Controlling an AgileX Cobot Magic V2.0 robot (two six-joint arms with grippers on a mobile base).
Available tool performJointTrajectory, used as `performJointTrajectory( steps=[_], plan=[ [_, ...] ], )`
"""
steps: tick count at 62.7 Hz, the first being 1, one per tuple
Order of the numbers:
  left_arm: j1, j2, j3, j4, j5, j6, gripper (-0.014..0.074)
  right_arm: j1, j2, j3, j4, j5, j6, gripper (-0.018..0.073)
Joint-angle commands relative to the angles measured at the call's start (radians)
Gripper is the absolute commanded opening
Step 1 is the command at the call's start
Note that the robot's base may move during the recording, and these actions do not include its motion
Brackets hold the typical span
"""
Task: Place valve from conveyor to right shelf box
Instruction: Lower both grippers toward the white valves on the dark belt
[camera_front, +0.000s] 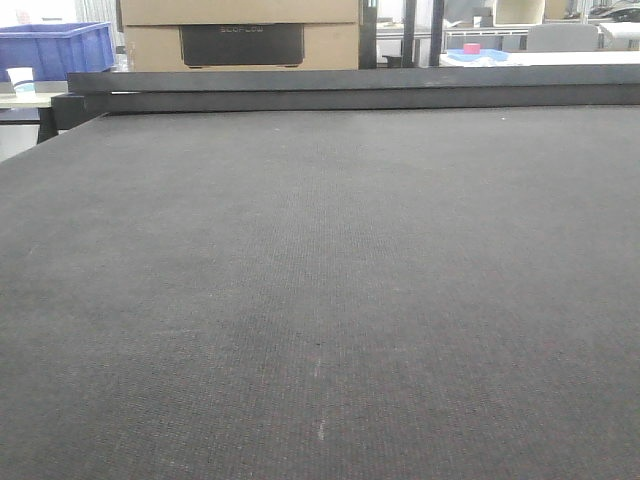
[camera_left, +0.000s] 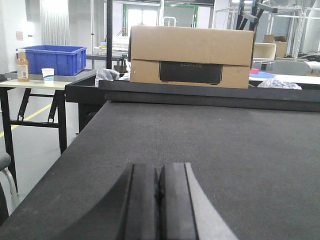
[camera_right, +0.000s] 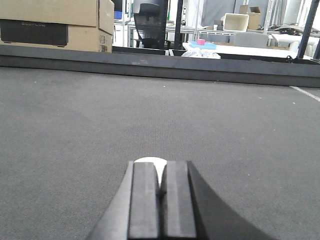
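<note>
The conveyor (camera_front: 320, 300) is a wide dark grey woven belt that fills the front view, with nothing lying on it there. No valve shows in any view, and the right shelf box is out of view. My left gripper (camera_left: 159, 167) hovers low over the belt (camera_left: 225, 140), its pads pressed together with nothing between them. My right gripper (camera_right: 160, 165) is likewise shut, low over the belt (camera_right: 100, 115). A small white rounded patch (camera_right: 150, 160) shows just past its tips; I cannot tell what it is.
A dark raised rail (camera_front: 350, 90) closes the belt's far end. Behind it stands a cardboard box (camera_front: 240, 35). To the left a side table (camera_left: 30, 84) carries a blue crate (camera_left: 52, 59), a bottle (camera_left: 22, 65) and a cup (camera_left: 48, 74). The belt's left edge (camera_left: 75, 150) drops to the floor.
</note>
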Motion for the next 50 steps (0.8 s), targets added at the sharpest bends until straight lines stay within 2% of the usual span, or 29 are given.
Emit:
performJointTrajectory(
  steps=[1, 50],
  plan=[
    [-0.001, -0.006, -0.001, -0.003, -0.015, 0.001, -0.0111, -0.006, -0.004, -0.002, -0.005, -0.029, -0.007, -0.0167],
    [-0.001, -0.006, -0.001, -0.003, -0.015, 0.001, -0.0111, -0.006, -0.004, -0.002, -0.005, -0.039, -0.007, -0.0167]
  ],
)
